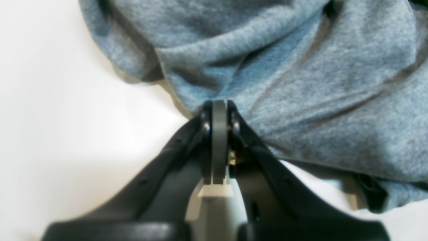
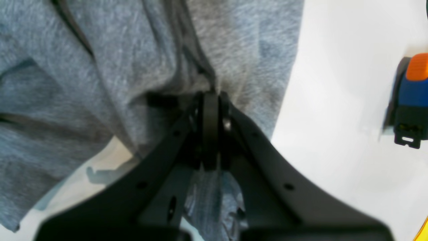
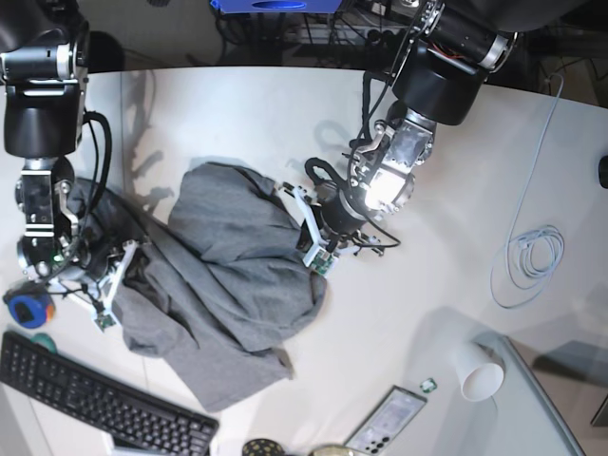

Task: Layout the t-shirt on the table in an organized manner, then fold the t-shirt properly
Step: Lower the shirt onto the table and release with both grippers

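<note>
Pinching the t-shirt point(image 1: 301, 83), the left pincer point(image 1: 219, 110) is shut tight, with its two black jaws pressed together on a fold at the edge of the grey cloth. In the left wrist view the cloth bunches up in soft wrinkles just past the tips, and bare white table point(image 1: 50, 117) shows beside it.

The right pincer point(image 2: 211, 100) is shut tight too. Its jaws meet on a ridge of the same grey cloth, and more cloth hangs down between its black arms. In the right wrist view a small blue and orange thing point(image 2: 413, 97) sits on the table, well apart from the t-shirt.

From above, the t-shirt point(image 3: 223, 285) lies in a crumpled heap on the middle of the table point(image 3: 237, 114), not spread flat. The left pincer point(image 3: 313, 249) holds the side of the t-shirt farther from the keyboard. The right pincer point(image 3: 106, 302) holds the other side of the t-shirt, near the black keyboard point(image 3: 95, 394). The keyboard lies just beside the t-shirt's near edge. A white cup point(image 3: 480, 375) lies well apart from the t-shirt, and so does a loose pale cable point(image 3: 532, 256). A phone point(image 3: 385, 423) lies near the cup.
</note>
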